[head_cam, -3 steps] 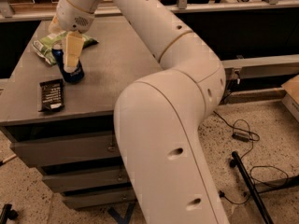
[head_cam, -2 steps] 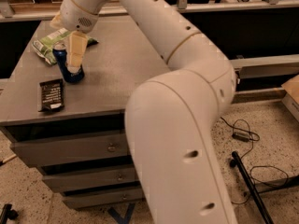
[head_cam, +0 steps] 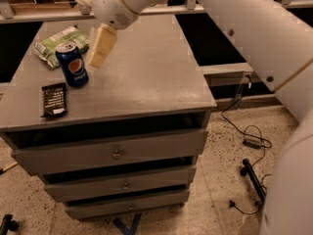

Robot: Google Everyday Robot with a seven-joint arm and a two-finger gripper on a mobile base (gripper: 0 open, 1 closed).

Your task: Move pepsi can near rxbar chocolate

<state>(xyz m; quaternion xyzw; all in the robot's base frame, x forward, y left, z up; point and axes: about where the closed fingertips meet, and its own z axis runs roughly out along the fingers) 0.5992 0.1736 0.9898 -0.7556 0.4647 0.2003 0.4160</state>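
Camera view: at the left of the grey flat-topped table [head_cam: 146,67], a flat black rectangular wrapped rxbar chocolate [head_cam: 54,99] with white lettering is seen lying near the front edge, its white patch towards the front. Behind it, a green crinkled bag [head_cam: 61,44] lies at the back left of the table. A small dark-blue pepsi can [head_cam: 72,65] with a silver top is stood upright just in front of the bag and just beside the far end of the bar; whether they touch cannot be told. The cream-coloured hand [head_cam: 102,45] is held just right of the can, above the table, and apart from the can. The hand is open; nothing is seen grasped in it. Three grey drawers [head_cam: 115,151] are set below the tabletop. A large white arm [head_cam: 244,23] fills the upper right, and black cables [head_cam: 249,136] lie on the speckled floor [head_cam: 220,190].
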